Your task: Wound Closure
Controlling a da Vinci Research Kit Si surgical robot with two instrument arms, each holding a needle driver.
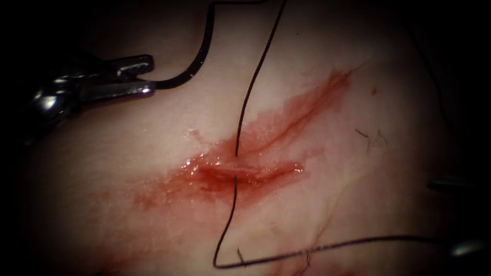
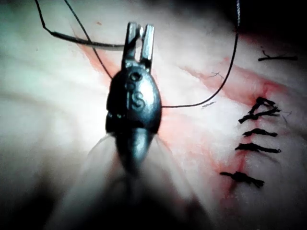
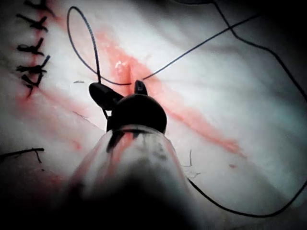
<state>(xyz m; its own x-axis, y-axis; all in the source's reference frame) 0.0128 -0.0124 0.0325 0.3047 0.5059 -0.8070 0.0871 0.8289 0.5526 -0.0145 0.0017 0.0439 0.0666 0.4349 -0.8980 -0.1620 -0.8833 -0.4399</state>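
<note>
The tissue (image 1: 128,168) has a cut (image 1: 245,171) wet with red fluid. My left tool (image 1: 139,76) sits up and left of the cut, jaws shut on the curved needle (image 1: 197,61) near one end of its curve. The needle arcs upward, free of the tissue. In the left wrist view the left tool (image 2: 139,36) holds the needle (image 2: 86,42) out to its side. The thread (image 1: 250,92) crosses the cut, passes through the tissue there, then loops low and runs off right (image 1: 358,242). My right tool (image 3: 120,88) hovers well right of the cut, jaws open, thread (image 3: 91,43) looping close by.
Several finished black stitches (image 2: 254,129) close a further stretch of the cut, also seen as stitches (image 3: 33,48) in the right wrist view. Short cut ends of thread (image 1: 369,138) lie right of the cut. Red fluid (image 1: 317,97) streaks up and right.
</note>
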